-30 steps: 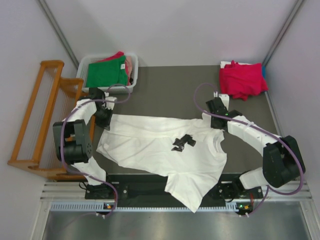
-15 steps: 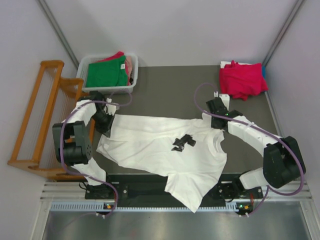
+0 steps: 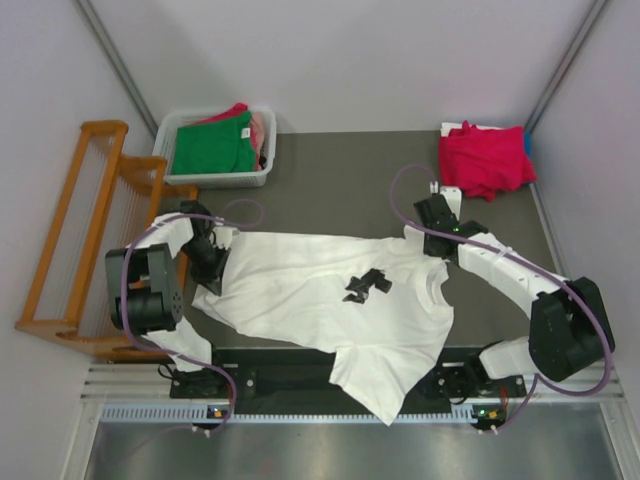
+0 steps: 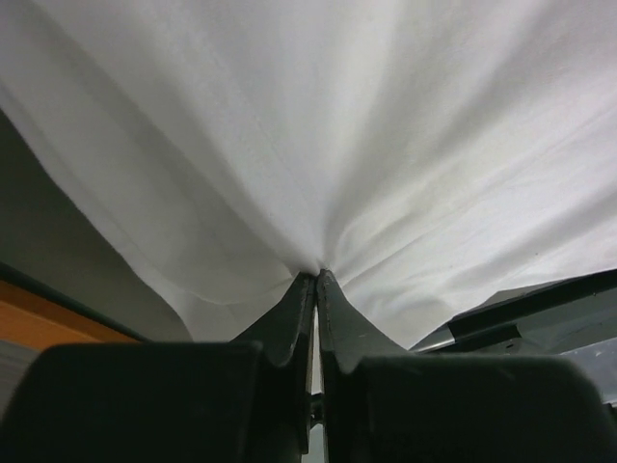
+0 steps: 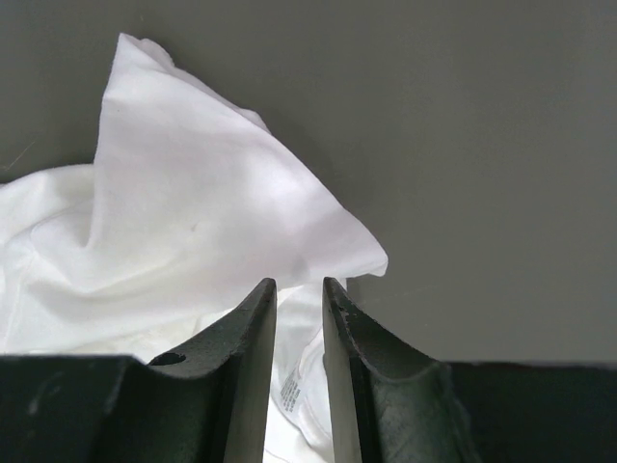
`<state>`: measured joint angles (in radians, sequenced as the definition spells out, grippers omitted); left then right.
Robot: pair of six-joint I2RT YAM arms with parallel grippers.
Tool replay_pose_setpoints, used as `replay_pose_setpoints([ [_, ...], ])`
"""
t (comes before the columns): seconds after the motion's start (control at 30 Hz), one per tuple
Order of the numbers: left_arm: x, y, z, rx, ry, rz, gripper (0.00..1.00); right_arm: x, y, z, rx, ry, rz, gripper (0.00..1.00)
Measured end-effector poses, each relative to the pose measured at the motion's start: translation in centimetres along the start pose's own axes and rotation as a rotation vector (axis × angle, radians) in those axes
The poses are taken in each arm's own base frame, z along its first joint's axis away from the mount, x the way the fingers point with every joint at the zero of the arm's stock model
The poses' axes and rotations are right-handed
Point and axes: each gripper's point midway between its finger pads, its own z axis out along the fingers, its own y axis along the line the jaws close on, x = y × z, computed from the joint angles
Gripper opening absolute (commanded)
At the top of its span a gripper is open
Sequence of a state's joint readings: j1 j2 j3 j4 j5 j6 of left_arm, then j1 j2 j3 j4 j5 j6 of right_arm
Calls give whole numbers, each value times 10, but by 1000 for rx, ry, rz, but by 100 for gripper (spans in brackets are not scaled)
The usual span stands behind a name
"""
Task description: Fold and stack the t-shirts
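While spread across bench (image 3: 330, 180) middle: white t-shirt (image 3: 310, 290), one sleeve over near edge | left gripper (image 4: 315, 280) pinched shut on its left edge | right gripper (image 5: 299, 294) narrowly parted over sleeve, grip unclear

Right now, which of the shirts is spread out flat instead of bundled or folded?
The white shirt, laid open mid-table. The green one sits folded in the basket; the red ones lie heaped at the far right corner.

White t-shirt (image 3: 320, 290) with black print, green shirt (image 3: 210, 147), crimson shirts (image 3: 485, 158), orange rack (image 3: 75, 230), dark grey table (image 3: 340, 185).
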<state>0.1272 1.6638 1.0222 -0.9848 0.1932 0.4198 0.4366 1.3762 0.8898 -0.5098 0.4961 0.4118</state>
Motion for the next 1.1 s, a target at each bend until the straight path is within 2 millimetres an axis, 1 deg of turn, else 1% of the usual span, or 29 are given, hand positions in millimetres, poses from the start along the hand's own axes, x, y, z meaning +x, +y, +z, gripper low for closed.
replay_pose_setpoints([
  [0.17, -2, 10, -3, -9, -24, -38, 6, -1, 0, -1, -1, -3, 2, 27],
  [0.3, -10, 15, -9, -20, -50, -44, 6, -1, 0, -2, -3, -6, 3, 27],
  [0.4, -16, 17, -10, -24, -60, -47, 8, -1, -1, -2, -3, -5, 3, 30],
  [0.43, -17, 18, -10, -25, -64, -50, 10, -1, -1, -3, -4, -2, 2, 38],
  [0.5, -19, 19, -10, -27, -66, -54, 16, 1, 1, -4, -14, 4, 3, 41],
  [0.53, -19, 19, -10, -27, -67, -58, 27, 2, 1, -4, -20, 9, 1, 45],
  [0.57, -20, 19, -9, -28, -69, -60, 34, 4, 3, -5, -29, 18, -3, 48],
  [0.6, -20, 20, -9, -29, -69, -60, 43, 6, 4, -6, -35, 23, -6, 50],
  [0.63, -21, 20, -9, -31, -71, -62, 56, 8, 5, -8, -45, 26, -8, 50],
  [0.67, -22, 21, -9, -34, -73, -63, 61, 12, 7, -11, -57, 32, -15, 50],
  [0.77, -24, 22, -9, -38, -81, -68, 68, 25, 17, -24, -99, 47, -55, 50],
  [0.9, -30, 22, -13, -40, -100, -75, 71, 41, 39, -41, -176, 62, -110, 47],
  [1.0, -39, 21, -19, -34, -128, -75, 73, 56, 49, -46, -208, 89, -138, 47],
  [1.1, -47, 17, -23, -28, -151, -69, 73, 69, 56, -45, -221, 119, -156, 46],
])
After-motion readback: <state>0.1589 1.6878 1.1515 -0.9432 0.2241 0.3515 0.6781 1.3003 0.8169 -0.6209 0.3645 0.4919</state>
